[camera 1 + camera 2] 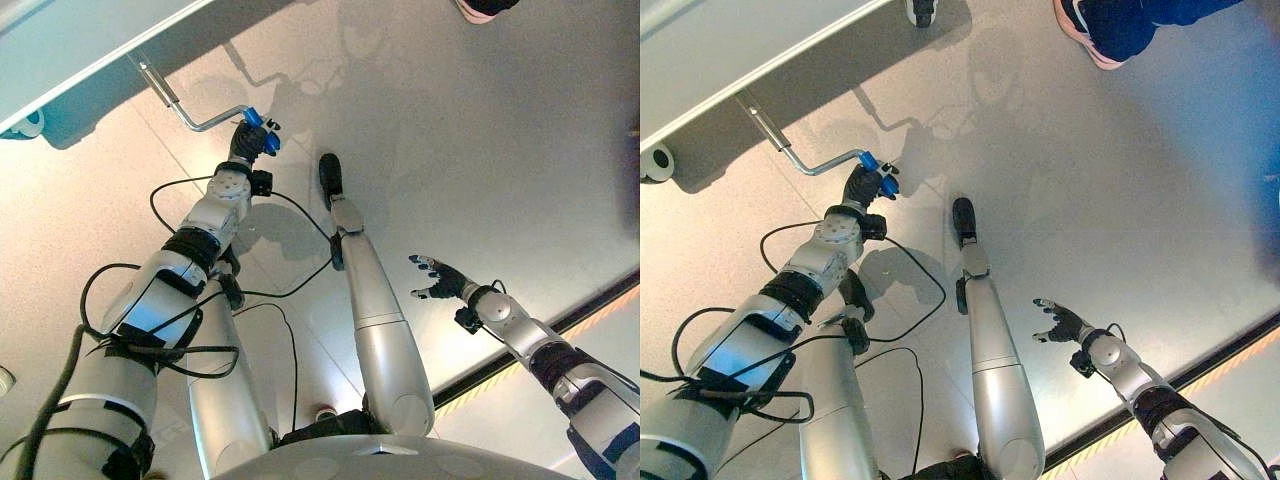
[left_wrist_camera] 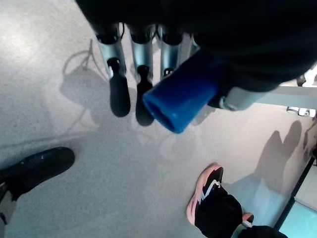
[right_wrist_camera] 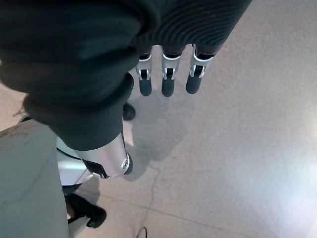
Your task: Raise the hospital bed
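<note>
Blue grip: the blue plastic crank grip (image 1: 258, 122) ends a bent silver metal crank (image 1: 205, 124) under the pale hospital bed edge (image 1: 90, 45).
Left hand: the left hand (image 1: 248, 140) is curled round that grip.
Right hand: the right hand (image 1: 437, 279) hangs with fingers spread, well apart.
Room: the shiny grey floor (image 1: 470, 150) lies bare between them; a person's pink-soled shoe (image 1: 1095, 30) stands far off.

You've got a blue grip (image 2: 181, 99) on a silver crank rod (image 1: 820, 163), pale grey-green bed frame (image 1: 70, 45), glossy light grey floor (image 1: 480, 150), person's shoe (image 2: 203, 191) in pink w/ black upper.
</note>
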`<state>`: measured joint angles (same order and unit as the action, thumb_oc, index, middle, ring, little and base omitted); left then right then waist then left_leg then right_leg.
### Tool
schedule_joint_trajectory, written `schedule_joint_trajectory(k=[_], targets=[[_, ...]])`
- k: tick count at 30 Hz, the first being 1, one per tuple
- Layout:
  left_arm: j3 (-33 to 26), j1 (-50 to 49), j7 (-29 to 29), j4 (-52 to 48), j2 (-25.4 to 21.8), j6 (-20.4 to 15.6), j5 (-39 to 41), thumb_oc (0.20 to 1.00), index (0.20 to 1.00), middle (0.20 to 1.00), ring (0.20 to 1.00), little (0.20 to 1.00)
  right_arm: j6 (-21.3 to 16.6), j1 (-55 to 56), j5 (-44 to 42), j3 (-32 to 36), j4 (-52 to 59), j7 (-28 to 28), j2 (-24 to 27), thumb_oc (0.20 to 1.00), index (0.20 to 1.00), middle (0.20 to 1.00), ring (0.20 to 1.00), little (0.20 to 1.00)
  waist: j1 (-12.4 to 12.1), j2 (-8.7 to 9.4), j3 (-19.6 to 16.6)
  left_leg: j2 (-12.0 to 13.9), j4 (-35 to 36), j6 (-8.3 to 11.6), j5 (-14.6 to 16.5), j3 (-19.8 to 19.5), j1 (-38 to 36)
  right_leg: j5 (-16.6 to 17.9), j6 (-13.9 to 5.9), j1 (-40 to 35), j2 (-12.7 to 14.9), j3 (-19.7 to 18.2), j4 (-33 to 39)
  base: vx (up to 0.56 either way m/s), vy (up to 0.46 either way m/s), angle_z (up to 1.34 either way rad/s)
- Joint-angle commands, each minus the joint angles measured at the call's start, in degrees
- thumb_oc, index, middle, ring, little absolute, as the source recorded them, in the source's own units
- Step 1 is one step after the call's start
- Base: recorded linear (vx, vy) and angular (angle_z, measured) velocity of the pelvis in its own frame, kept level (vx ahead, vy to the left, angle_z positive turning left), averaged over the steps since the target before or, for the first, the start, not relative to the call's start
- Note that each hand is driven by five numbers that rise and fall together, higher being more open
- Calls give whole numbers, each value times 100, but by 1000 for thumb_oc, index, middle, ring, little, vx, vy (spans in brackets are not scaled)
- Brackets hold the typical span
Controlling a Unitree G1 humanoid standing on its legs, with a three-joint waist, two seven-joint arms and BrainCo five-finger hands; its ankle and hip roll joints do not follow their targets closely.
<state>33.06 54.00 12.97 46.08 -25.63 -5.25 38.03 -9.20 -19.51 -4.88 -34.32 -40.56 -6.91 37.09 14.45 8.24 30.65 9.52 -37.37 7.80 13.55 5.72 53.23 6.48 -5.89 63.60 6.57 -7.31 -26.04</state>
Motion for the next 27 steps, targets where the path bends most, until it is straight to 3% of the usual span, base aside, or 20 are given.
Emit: schedule_joint_trajectory(k=[1, 12, 16, 21, 22, 23, 24, 25, 26, 27], targets=[[703, 627, -546, -1573, 403, -740, -34, 200, 200, 200, 200, 200, 110, 52, 138, -184, -2, 54, 406, 1000, 1000, 1000, 1000, 1000, 5, 286, -85, 247, 579, 113, -665, -315, -414, -586, -560, 88, 280, -343, -599, 0, 0, 0], [1231, 572, -1135, -3503, -27, -834, 875, 200, 200, 200, 200, 200, 106, 401, 313, 79, -166, 157, 575, 1000, 1000, 1000, 1000, 1000, -126, 0, -85, 184, 628, 148, -724, -394, -494, -602, -547, -30, 341, -335, -617, 0, -10, 4], [1230, 219, -1394, -4880, -777, -885, 1552, 200, 200, 200, 200, 200, 97, 711, 331, 283, -203, 148, 552, 1000, 1000, 1000, 1000, 1000, -306, -196, -85, 94, 571, 137, -729, -478, -438, -648, -536, -86, 437, -266, -695, 3, -17, 7], [1218, 22, -1592, -5672, -1420, -850, 1946, 200, 200, 200, 200, 200, 72, 915, 356, 392, -214, 135, 534, 1000, 1000, 1000, 1000, 1000, -404, -258, -85, 50, 555, 140, -756, -540, -393, -669, -536, -133, 519, -215, -731, -22, -8, 14], [1226, 70, -1647, -5827, -1628, -814, 2035, 200, 200, 200, 200, 200, 69, 876, 356, 453, -241, 123, 545, 1000, 1000, 1000, 1000, 1000, -408, -262, -85, 8, 612, 122, -958, -529, -213, -451, -525, 17, 547, -239, -636, -6, 9, 23], [1241, -47, -1707, -5956, -1781, -809, 2074, 200, 200, 200, 200, 200, 67, 980, 349, 415, -266, 102, 534, 1000, 1000, 1000, 1000, 1000, -458, -283, -85, 30, 552, 137, -763, -562, -374, -679, -543, -149, 558, -182, -753, -6, 16, 18], [1218, -95, -1745, -6088, -1964, -816, 2129, 200, 200, 200, 200, 200, 63, 1012, 354, 415, -293, 79, 524, 1000, 1000, 1000, 1000, 1000, -481, -293, -85, 24, 544, 138, -765, -572, -368, -686, -541, -162, 576, -161, -765, -9, 16, 13], [1133, -99, -1765, -6188, -2179, -840, 2180, 200, 200, 200, 200, 200, 52, 972, 345, 476, -314, 55, 515, 1000, 1000, 1000, 1000, 1000, -494, -293, -85, -14, 593, 121, -967, -568, -188, -457, -532, -23, 600, -180, -660, -7, 13, 8], [1147, -190, -1766, -6188, -2162, -840, 2182, 200, 200, 200, 200, 200, 52, 1046, 343, 434, -319, 55, 509, 1000, 1000, 1000, 1000, 1000, -513, -304, -85, 15, 531, 137, -768, -590, -360, -679, -547, -181, 592, -144, -769, -98, 4, 8], [1077, -233, -1831, -6341, -2471, -862, 2258, 200, 200, 200, 200, 200, 27, 1019, 327, 484, -360, 23, 485, 1000, 1000, 1000, 1000, 1000, -537, -292, -85, -25, 601, 125, -991, -588, -177, -460, -534, -50, 628, -152, -648, -8, 13, 8]])
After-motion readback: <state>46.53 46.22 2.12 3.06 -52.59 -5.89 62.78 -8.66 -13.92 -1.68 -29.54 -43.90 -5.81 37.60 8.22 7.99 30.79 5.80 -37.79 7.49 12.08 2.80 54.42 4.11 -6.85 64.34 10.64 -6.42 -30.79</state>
